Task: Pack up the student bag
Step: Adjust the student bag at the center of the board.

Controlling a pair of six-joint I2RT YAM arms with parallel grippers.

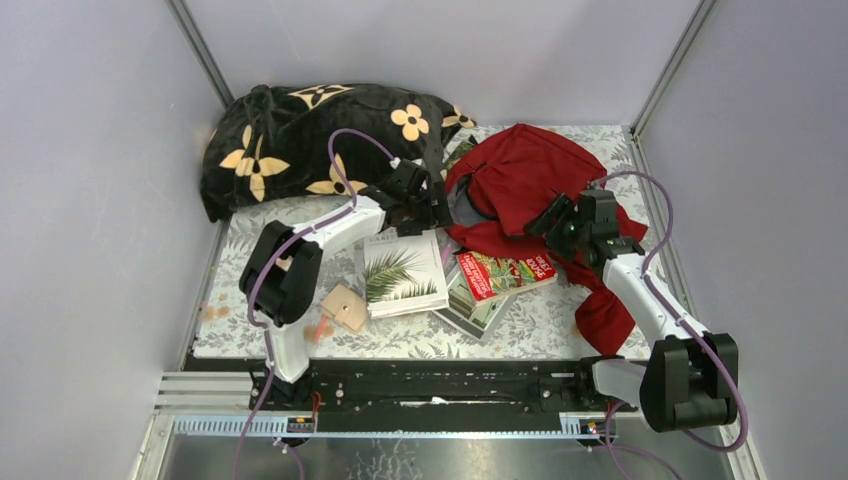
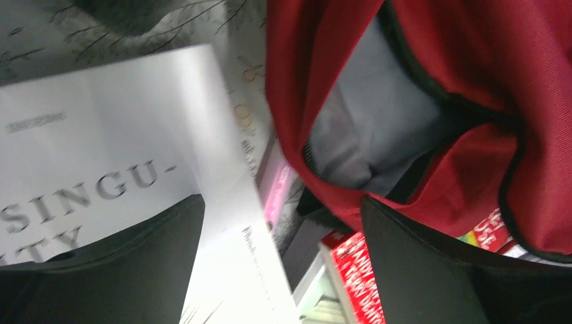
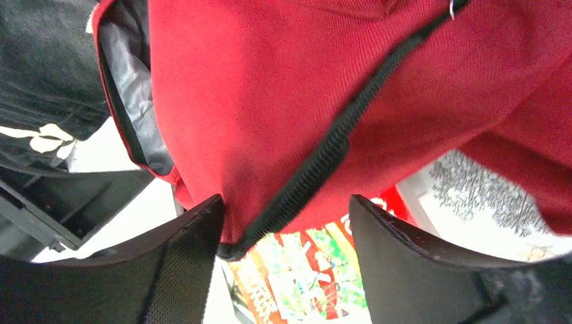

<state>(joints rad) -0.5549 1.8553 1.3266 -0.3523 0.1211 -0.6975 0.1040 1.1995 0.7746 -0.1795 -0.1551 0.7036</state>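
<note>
Now: right gripper (image 3: 284, 202) jaws apart, matte black fingers (image 3: 418, 270) flanking ribbed zipper edge of bag (image 3: 270, 88), unpinched. Left gripper (image 2: 280, 202) wide open over glossy white book (image 2: 101, 135). Bag: dark-red woven fabric, grey lining, slumped rear-right on leaf-print table (image 1: 560, 320).

Left gripper (image 2: 282, 202): jaws wide apart, nothing clamped. Both dark fingers (image 2: 101, 270) rise from the bottom of the view. Left finger overlaps white book (image 2: 101, 128), cover lettering partly readable "SINGU-", lying on leaf-print tabletop (image 2: 195, 27). Student bag (image 2: 472, 74) fills upper right: dark-red fabric, mouth gaping, grey lining (image 2: 378, 121) showing inside, black zipper (image 2: 421, 77) along the opening's rim. Bag's lower lip is just above the right fingertip, contact unclear. Red book (image 2: 354, 270) with white lettering lies between the fingers, beside the white book, partly under the bag. Pink-edged item (image 2: 276, 192) between the books, too blurred to name. Dark blurred shape (image 2: 121, 10) at top.
</note>
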